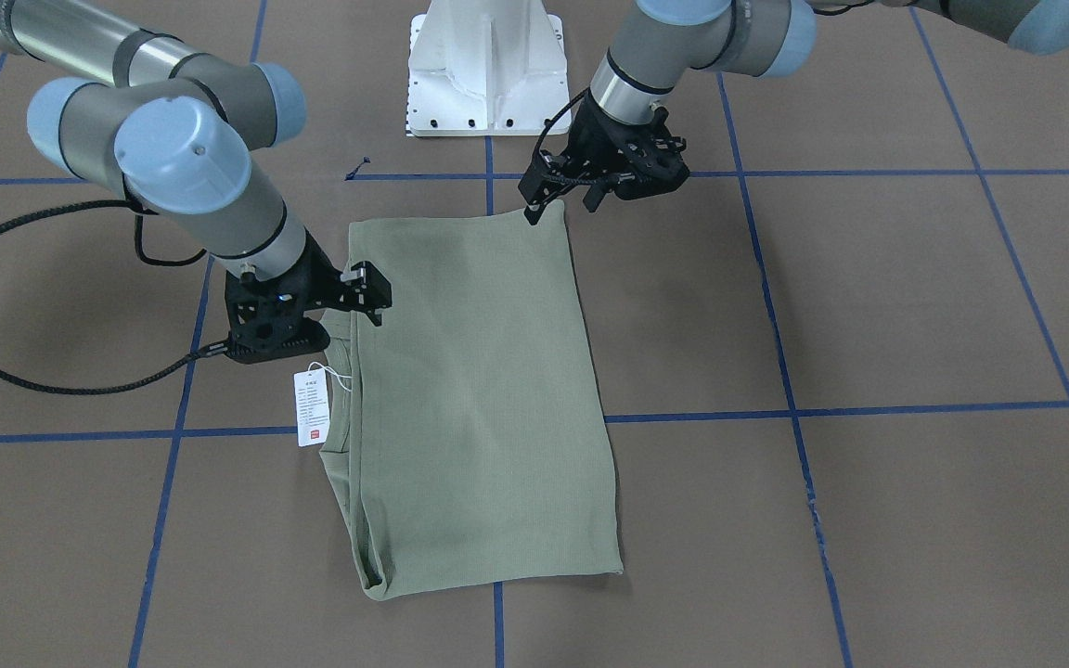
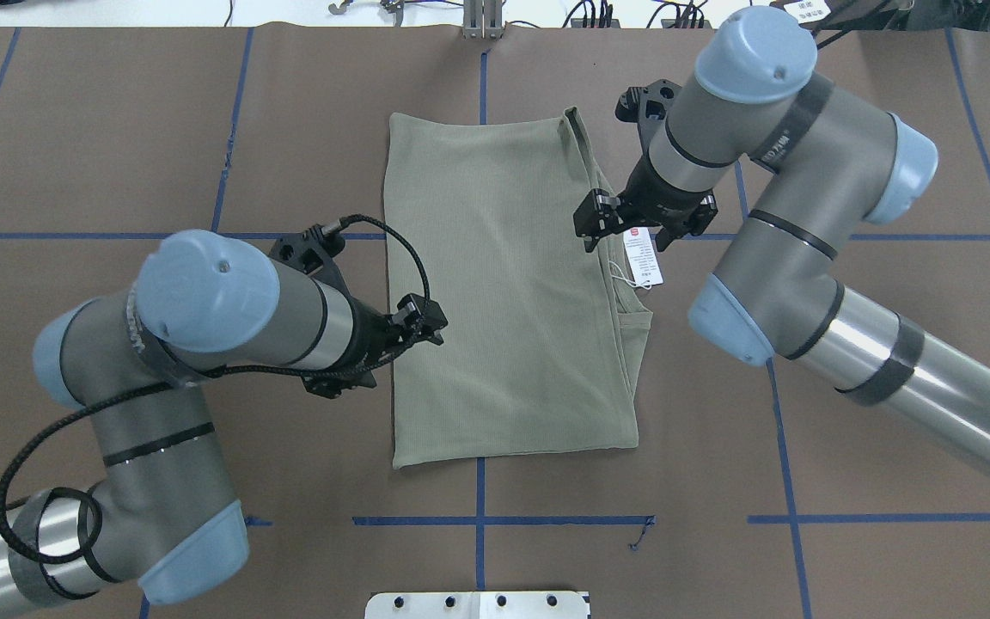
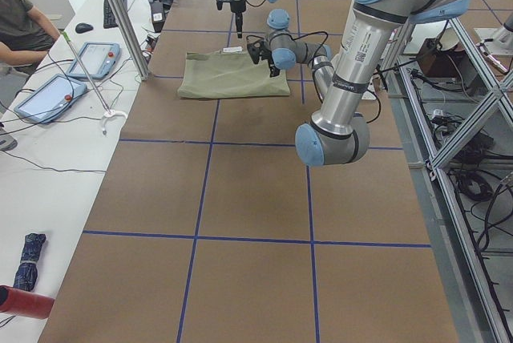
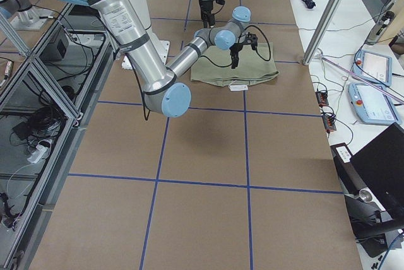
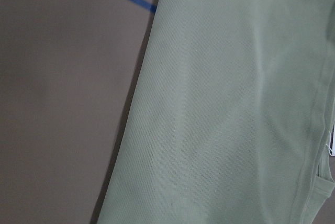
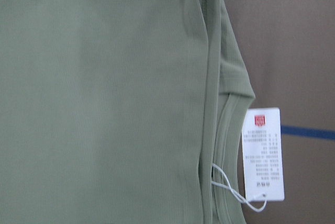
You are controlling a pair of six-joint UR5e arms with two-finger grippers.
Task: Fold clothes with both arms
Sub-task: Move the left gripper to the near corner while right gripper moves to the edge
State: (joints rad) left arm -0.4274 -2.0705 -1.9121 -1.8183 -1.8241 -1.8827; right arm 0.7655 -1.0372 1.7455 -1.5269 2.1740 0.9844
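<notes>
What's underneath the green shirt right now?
The brown table surface, with blue tape lines running under the shirt at its edges. Its top layer hides whatever is folded beneath; only the collar and hang tag show at one side.

The table (image 2: 117,129) is covered in some brown matte stuff with a blue tape grid (image 2: 478,520). A sage-green shirt (image 2: 504,292) lies flat on it, folded into a neat rectangle. Its white hang tag (image 2: 643,256) pokes out one long side. A white bolted pedestal (image 1: 486,70) sits at the robot's edge.
</notes>
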